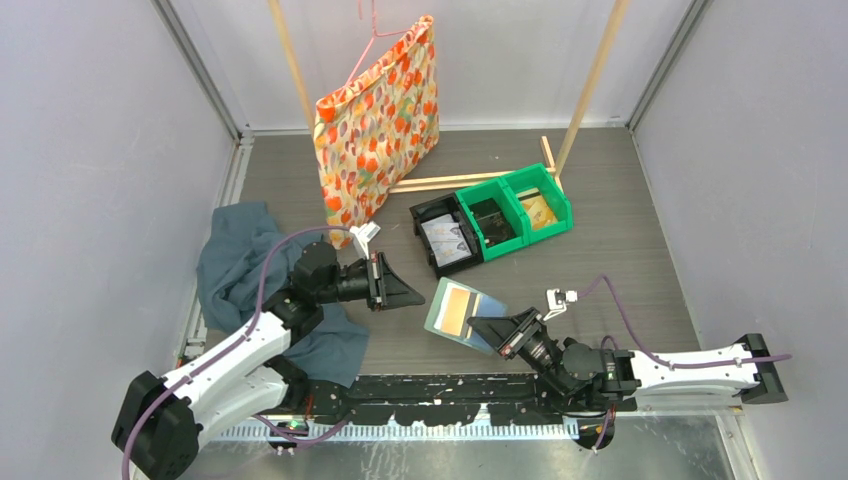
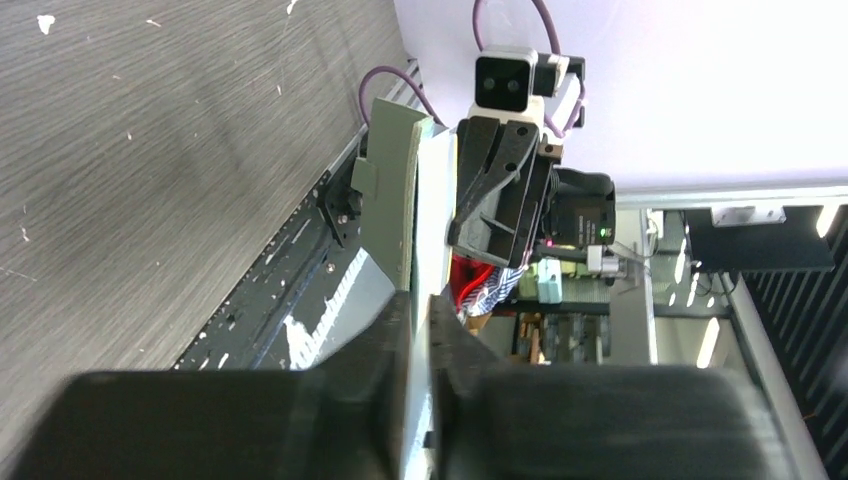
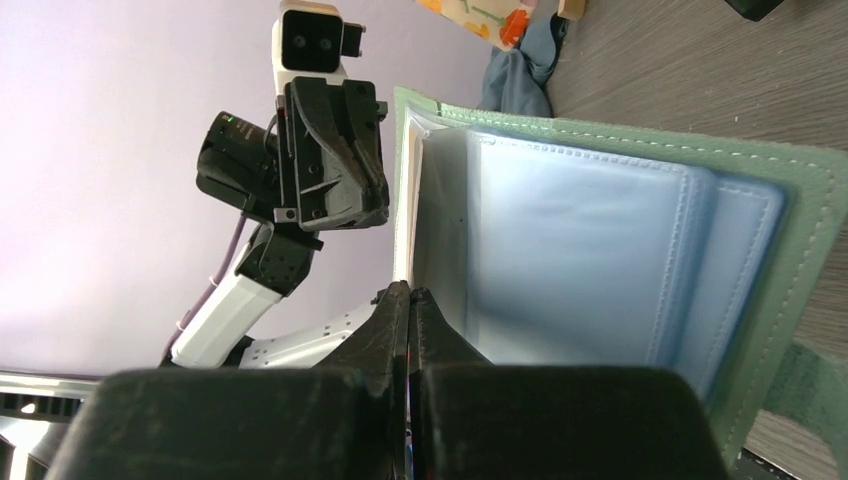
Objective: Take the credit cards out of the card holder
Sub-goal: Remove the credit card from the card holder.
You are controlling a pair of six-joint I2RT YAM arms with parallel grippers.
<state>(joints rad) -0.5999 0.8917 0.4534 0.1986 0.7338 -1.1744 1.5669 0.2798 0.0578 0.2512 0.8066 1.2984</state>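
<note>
**One claw pinches the open card holder**

Right up close to the right wrist camera are the two black fingers of the right claw (image 3: 409, 293). They are squeezed tight together. A thin white sheet of the card holder (image 3: 600, 240) goes in between their tips, so this claw is clenched on the holder. The holder stands open just past those fingers. Its pale blue pockets face the claw, and a green stitched edge runs round them.

The left claw (image 2: 420, 300) is at the other side of the holder, pointing at the right claw. Its fingers are pressed almost together too. A pale strip of the holder runs down between them, and the green cover lies against the outside of one finger. This claw is not gripping the holder.

From above, the holder sits tilted between the two claw tips, over the grey bench (image 1: 620, 270). I cannot tell if a corner touches the bench.

Behind the left claw, beside its arm, lies a dark teal cloth (image 1: 235, 262). Far past the right claw stand two green bins (image 1: 520, 205), with a black tray (image 1: 445, 240) touching them. A flowery bag (image 1: 385, 120) hangs well beyond the left claw.
</note>
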